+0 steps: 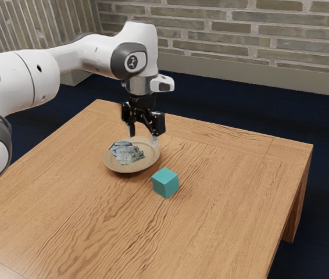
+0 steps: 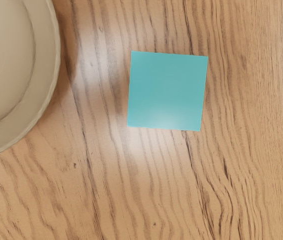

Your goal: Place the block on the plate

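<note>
My gripper [image 1: 143,133] hangs above the table in the exterior view, its two fingers spread wide with nothing between them. Below it lies the round beige plate [image 1: 132,168], which holds a grey-blue patterned piece. The teal block [image 1: 165,182] rests on the wood beside the plate, toward the exterior view's right and nearer the camera. From the hand, the block [image 2: 167,91] appears with its flat top facing up, a gap of bare wood separating it from the plate's rim [image 2: 45,60].
The wooden table [image 1: 228,197] stretches around the plate and block. A grey-blue crumpled-looking flat piece [image 1: 127,153] lies on the plate. Behind the table stands a brick wall [image 1: 240,35].
</note>
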